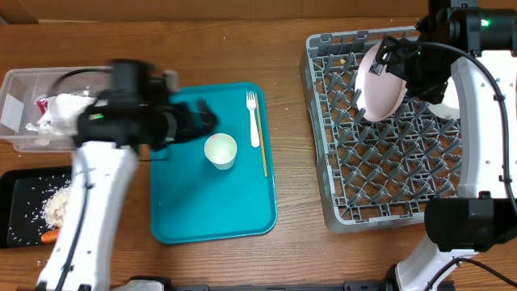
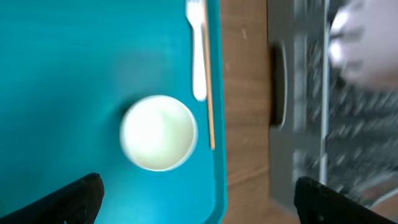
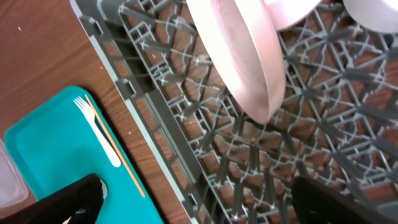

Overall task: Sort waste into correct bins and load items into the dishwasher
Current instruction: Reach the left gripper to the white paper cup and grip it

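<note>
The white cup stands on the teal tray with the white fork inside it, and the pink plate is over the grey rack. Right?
Not quite: the white fork lies flat on the teal tray beside the white cup, apart from it, as the overhead view shows. The pink plate is over the grey rack.

The surface [image 1: 291,162] is brown wood grain, and four things lie directly on it. A clear tub [image 1: 16,89] sits at the far left corner. Just in front of it, a shallow black tray [image 1: 20,182] lies along the left edge. A teal tray [image 1: 210,202] lies near the middle, its long sides running from the far edge toward the near edge. A strip of bare wood separates it from the grey dish rack [image 1: 323,162], which fills most of the right half up to the far edge.
</note>
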